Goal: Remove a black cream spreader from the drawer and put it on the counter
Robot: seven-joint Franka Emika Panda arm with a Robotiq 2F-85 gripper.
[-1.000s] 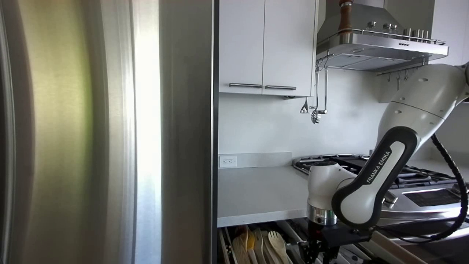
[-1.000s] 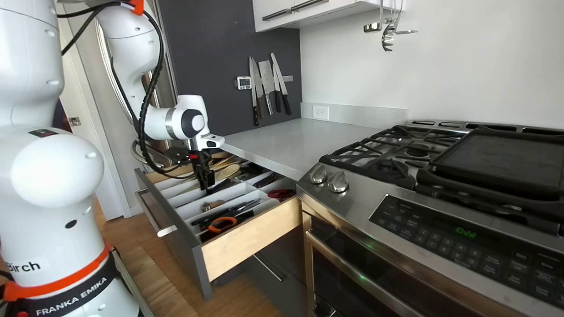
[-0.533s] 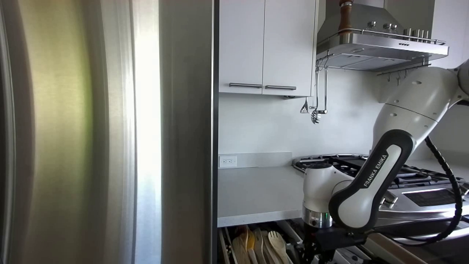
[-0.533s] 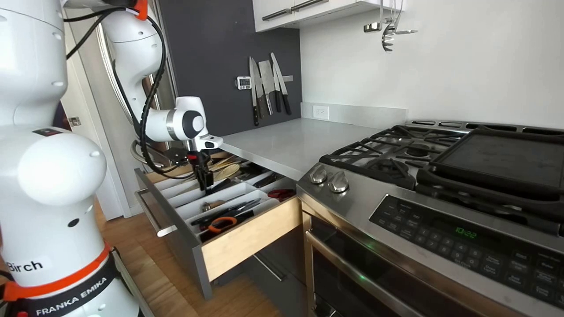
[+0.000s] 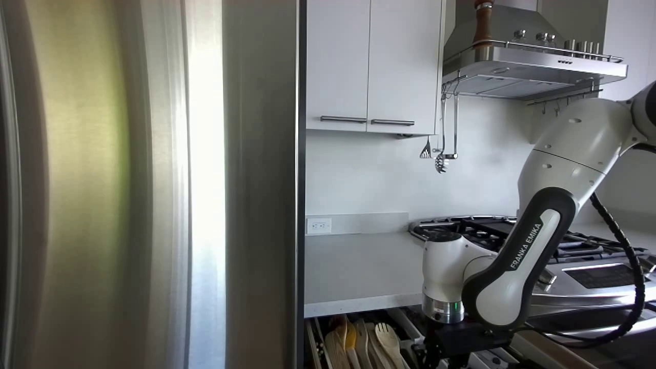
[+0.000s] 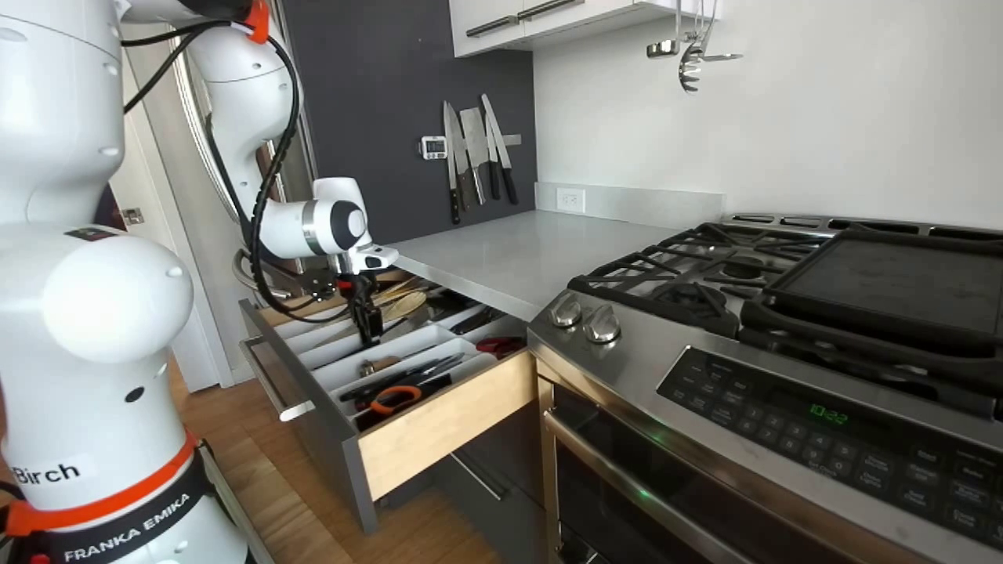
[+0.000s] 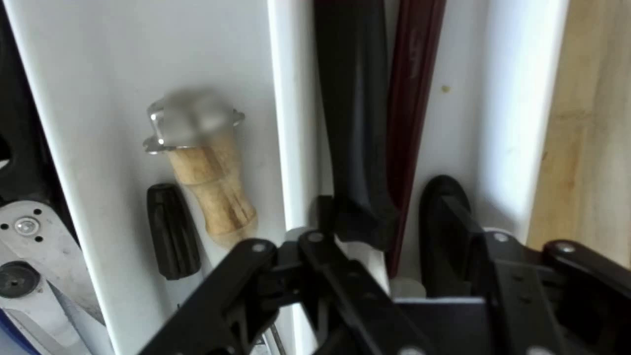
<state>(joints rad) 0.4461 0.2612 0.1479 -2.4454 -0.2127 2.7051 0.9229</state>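
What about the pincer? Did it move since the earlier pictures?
Yes: in both exterior views, the pincer has gone a little lower, judged against the counter.

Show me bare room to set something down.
The counter is bare between the dark wall and the stove. The drawer is crowded around the wooden fork and orange scissors; a small patch shows between white dividers, above the wooden-handled tool in the wrist view.

The arm [image 6: 102, 305] is glossy white and rounded, with a silver ring [image 5: 443, 310]. A ribbed black cable [image 6: 274, 162] runs along it; white "FRANKA EMIKA" lettering [image 6: 127, 528] sits below an orange band [image 6: 110, 497]. The black gripper [image 7: 388, 213] carries round silver screw heads [image 7: 565, 247].
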